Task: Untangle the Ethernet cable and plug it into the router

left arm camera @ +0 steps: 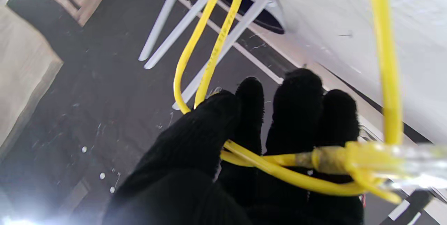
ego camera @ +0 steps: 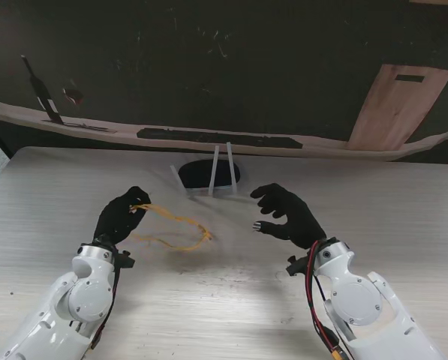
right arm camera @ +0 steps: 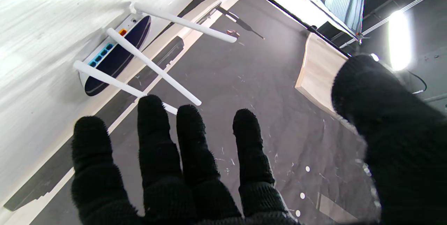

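A yellow Ethernet cable [ego camera: 180,226] hangs in loose loops from my left hand [ego camera: 122,214], which is shut on it a little above the table. In the left wrist view the cable [left arm camera: 209,46] crosses my gloved fingers [left arm camera: 297,113] and its clear plug [left arm camera: 401,162] lies beside them. The router [ego camera: 208,174], dark with white antennas, stands at the far middle of the table; its coloured ports [right arm camera: 103,52] show in the right wrist view. My right hand [ego camera: 287,214] hovers open to the right of the cable, fingers spread, holding nothing.
The pale wooden table [ego camera: 404,225] ends at a far edge just behind the router. Beyond it are a dark upright backdrop, a long dark strip [ego camera: 220,138] and a leaning wooden board [ego camera: 400,105].
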You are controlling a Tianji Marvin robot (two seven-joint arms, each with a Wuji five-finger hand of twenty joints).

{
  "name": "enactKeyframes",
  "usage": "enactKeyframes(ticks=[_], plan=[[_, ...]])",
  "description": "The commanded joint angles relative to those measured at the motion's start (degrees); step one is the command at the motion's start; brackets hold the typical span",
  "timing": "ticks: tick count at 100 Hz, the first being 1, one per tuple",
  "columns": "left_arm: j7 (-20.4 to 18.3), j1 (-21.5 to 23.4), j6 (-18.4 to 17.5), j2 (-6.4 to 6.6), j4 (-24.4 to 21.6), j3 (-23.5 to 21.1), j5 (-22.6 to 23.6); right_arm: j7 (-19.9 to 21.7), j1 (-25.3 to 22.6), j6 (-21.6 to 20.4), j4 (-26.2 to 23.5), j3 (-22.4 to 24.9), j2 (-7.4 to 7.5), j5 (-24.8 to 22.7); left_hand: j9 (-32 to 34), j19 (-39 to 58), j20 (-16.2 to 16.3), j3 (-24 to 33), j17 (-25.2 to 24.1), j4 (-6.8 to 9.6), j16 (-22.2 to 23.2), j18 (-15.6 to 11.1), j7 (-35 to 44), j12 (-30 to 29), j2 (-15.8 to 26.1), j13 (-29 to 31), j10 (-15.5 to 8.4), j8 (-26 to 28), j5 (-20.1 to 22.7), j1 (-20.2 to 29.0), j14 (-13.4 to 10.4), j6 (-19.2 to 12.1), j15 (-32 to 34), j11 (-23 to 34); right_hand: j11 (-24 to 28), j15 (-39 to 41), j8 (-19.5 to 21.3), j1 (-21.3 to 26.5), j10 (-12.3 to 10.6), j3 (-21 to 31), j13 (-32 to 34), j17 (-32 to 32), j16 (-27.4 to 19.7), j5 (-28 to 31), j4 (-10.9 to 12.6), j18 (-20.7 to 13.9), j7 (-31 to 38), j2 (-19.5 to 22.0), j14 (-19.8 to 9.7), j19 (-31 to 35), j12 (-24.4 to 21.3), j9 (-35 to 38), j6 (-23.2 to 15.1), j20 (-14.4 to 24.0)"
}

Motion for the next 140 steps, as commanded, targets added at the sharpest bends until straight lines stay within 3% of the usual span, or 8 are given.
enactKeyframes(ticks=[1, 19, 52, 74, 94, 114, 132, 140], plan=[[-0.57, -0.05, -0.43, -0.77, -1.26, 0.71, 0.16, 1.40, -0.09, 0.33, -0.44, -0.55, -0.04, 0.43, -1.53, 6.03, 2.67, -1.98, 2.50, -0.38, 1.72, 0.29, 1.22, 1.40, 2.40, 2.90, 1.19, 0.60, -2.36, 4.47, -2.50, 1.16, 4.64, 2.33, -0.62, 0.52, -0.85, 0.35, 0.67, -0.90, 0.79, 0.40, 0.62, 1.08, 1.40, 1.44, -1.00, 1.22, 0.31, -0.85, -0.68, 1.01, 0.11, 1.16], [-1.73, -0.43, -2.91, -0.81, -2.29, 1.84, -1.54, 2.42, 0.66, 1.43, -0.49, -2.22, 0.04, 1.59, -2.01, 12.96, 4.04, -5.43, 6.77, 0.12, 3.50, 0.20, 1.00, 1.51, 3.97, 6.71, 1.51, 0.55, -2.58, 5.44, -3.33, 1.55, 12.66, 5.84, -0.73, 0.64, -1.02, 1.44, 0.71, -0.55, 1.26, 0.74, 0.66, 2.99, 1.56, 1.22, -1.63, 0.91, 0.19, -0.81, -0.71, 1.57, 0.48, 0.98], [-9.50, -1.78, -7.48, 0.42, -5.23, 3.92, -3.81, 3.22, 4.14, 1.09, 1.36, -7.54, 0.23, 0.16, -1.97, 13.22, 4.09, -6.44, 5.84, 0.34, 3.64, 0.07, 0.63, 1.30, 4.26, 5.98, 1.44, 0.30, -2.17, 5.64, -3.12, 1.26, 13.21, 6.39, -0.44, -2.24, -0.18, 3.17, -1.48, 2.23, -1.61, -0.52, -1.57, 2.79, 1.34, -5.00, -0.98, -2.39, -4.63, -2.93, -0.42, -0.12, -0.05, -2.47], [-10.96, -2.65, -10.36, 0.39, -6.38, 5.03, -6.27, 2.95, 6.61, 1.58, 3.71, -10.37, 0.30, -2.95, -1.64, 13.05, 4.13, -6.44, 5.33, 0.58, 3.65, 0.38, 0.41, 1.28, 3.96, 5.74, 1.66, 0.20, -1.98, 5.62, -2.62, 1.30, 13.01, 6.47, 0.08, -4.94, 0.32, 4.84, -2.73, 5.45, -5.52, -3.40, -3.35, -1.92, 0.90, -10.91, -0.04, -6.75, -7.41, -6.40, -0.13, -4.59, 1.14, -7.56], [-12.03, -3.66, -12.35, 0.52, -6.71, 5.92, -6.90, -0.55, 10.79, 1.90, 7.64, -13.87, -0.45, -7.06, -1.39, 13.04, 4.18, -6.40, 5.40, 0.58, 3.63, 0.34, 0.21, 1.33, 3.92, 5.89, 1.56, 0.11, -1.79, 5.34, -2.74, 1.29, 12.91, 6.58, 1.07, -6.75, 0.34, 4.91, -4.11, 7.42, -12.32, -6.98, -3.97, -7.84, 0.56, -16.38, 1.31, -8.56, -10.38, -9.94, 0.04, -12.39, 1.80, -12.18], [-12.68, -4.71, -13.23, 0.54, -6.10, 6.84, -7.49, -1.32, 14.82, 6.24, 10.79, -17.72, -0.93, -9.18, -1.66, 12.84, 4.18, -6.51, 5.19, 0.42, 3.64, 0.40, -0.15, 1.70, 4.55, 5.66, 1.49, -0.05, -1.45, 5.57, -2.55, 1.10, 12.76, 6.95, 0.45, -8.63, -0.88, 5.21, -4.90, 7.47, -19.58, -11.32, -4.77, -11.56, 0.56, -19.98, 0.08, -8.21, -12.41, -13.21, -0.67, -18.20, 4.65, -15.01], [-12.77, -5.06, -13.63, 0.49, -5.73, 7.32, -7.90, -1.05, 17.73, 10.09, 12.65, -21.50, -1.77, -7.04, -1.76, 12.49, 4.23, -7.04, 4.58, 0.42, 3.66, 0.62, -0.36, 1.72, 4.85, 5.13, 1.53, -0.07, -1.28, 5.84, -2.14, 1.01, 12.41, 7.03, 1.49, -7.39, -1.10, 8.03, -3.96, 8.11, -18.77, -10.30, -4.35, -11.87, 1.04, -18.51, 0.44, -7.73, -10.93, -12.98, -0.50, -17.84, 6.07, -15.39], [-12.60, -5.22, -13.95, 0.45, -5.46, 7.44, -7.82, -0.47, 18.38, 11.11, 12.90, -22.47, -2.28, -3.68, -1.78, 12.34, 4.24, -7.24, 4.39, 0.46, 3.63, 0.65, -0.51, 1.70, 4.89, 4.87, 1.49, -0.16, -1.14, 5.91, -1.98, 0.86, 12.17, 7.02, 3.53, -2.66, -1.26, 14.34, -1.97, 9.76, -8.59, -3.93, -2.47, -9.00, 1.85, -8.54, 1.15, -6.41, -5.25, -4.71, 0.11, -11.97, 6.78, -12.10]])
